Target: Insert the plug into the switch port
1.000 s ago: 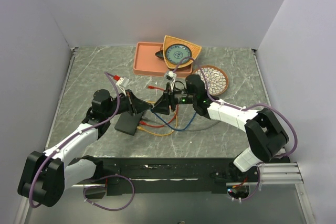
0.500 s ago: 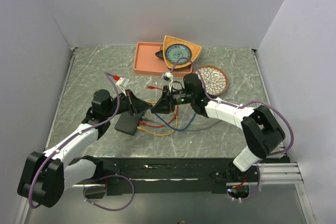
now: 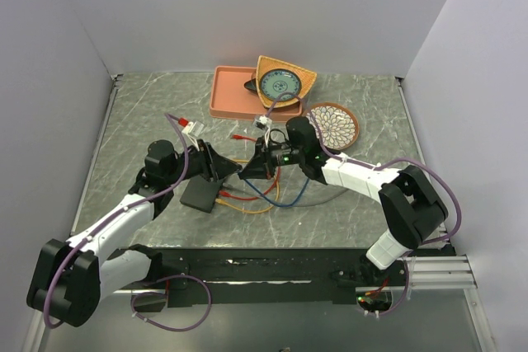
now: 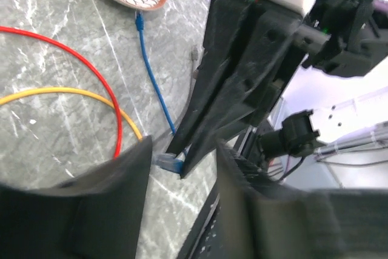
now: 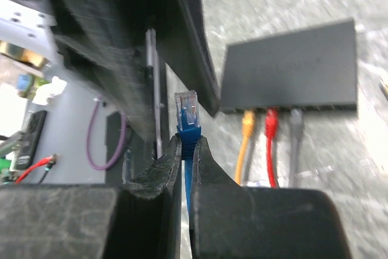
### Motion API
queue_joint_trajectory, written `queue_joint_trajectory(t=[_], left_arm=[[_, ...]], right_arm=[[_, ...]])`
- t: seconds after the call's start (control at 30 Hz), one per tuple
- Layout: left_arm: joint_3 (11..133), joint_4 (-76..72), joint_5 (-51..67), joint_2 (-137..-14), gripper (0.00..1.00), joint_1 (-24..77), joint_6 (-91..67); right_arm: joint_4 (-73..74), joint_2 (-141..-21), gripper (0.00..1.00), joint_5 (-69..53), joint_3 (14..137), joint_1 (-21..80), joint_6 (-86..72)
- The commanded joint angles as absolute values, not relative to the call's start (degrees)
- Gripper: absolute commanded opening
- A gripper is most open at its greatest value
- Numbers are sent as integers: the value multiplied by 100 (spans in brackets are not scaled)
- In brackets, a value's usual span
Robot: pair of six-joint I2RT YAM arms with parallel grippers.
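Nearest the lens, the right jaws are clamped tight on the blue boot of the plug (image 5: 187, 108), which is held nose-up and clear of the surface (image 5: 291, 4). The blue cable (image 4: 151, 71) is trailed away behind it. The left jaws are spread part-way on either side of that plug, with nothing gripped between them.

Just beyond, the switch (image 5: 290, 65) is laid flat on the surface beside the left arm. Its socket edge is occupied by an orange lead (image 5: 245, 144), a red lead (image 5: 270, 144) and a grey lead (image 5: 295, 137) side by side; a free socket cannot be made out.

For a clean insertion, it is judged that the left jaws should be drawn well away first. The plug should then be turned level and squared to the socket row. A straight, slow push is advised, since the light box is likely to slide unless braced.

Farther back, a patterned plate (image 3: 332, 125) and a salmon-pink tray (image 3: 229, 96) are set.
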State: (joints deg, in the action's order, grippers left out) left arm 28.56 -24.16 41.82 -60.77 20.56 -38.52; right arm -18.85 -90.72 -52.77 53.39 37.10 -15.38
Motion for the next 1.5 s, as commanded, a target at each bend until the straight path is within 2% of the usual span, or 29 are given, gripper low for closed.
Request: queue_joint_trajectory(t=[0.0, 0.07, 0.17, 0.33, 0.53, 0.73, 0.93, 1.47], left_arm=[[3252, -2024, 3816, -5819, 57, 2101, -3394], [3410, -1759, 3342, -5766, 70, 2101, -3305], [3612, -1407, 2832, -5853, 75, 2092, -3199], [4121, -704, 2040, -6467, 76, 2022, -3094], [4043, -878, 2336, -7118, 73, 1215, -3410], [3744, -958, 2426, -7497, 65, 485, -3586], [3419, -1019, 1925, -7690, 67, 212, -3727], [3269, -1520, 2777, -8736, 61, 44, -3569]], right_arm=[[-1223, -8798, 0, -4607, 5651, 3709, -994], [-862, -8745, 0, -4422, 5678, 3700, -739], [-396, -8754, 0, -4044, 5765, 3700, -423], [201, -8946, 0, -3016, 5976, 3762, -71], [536, -9613, 0, -1646, 6371, 4016, 193], [852, -10353, 0, -968, 7170, 4306, 430], [844, -10959, 0, -835, 7497, 4526, 624], [765, -11426, 0, -405, 7514, 5018, 1590]])
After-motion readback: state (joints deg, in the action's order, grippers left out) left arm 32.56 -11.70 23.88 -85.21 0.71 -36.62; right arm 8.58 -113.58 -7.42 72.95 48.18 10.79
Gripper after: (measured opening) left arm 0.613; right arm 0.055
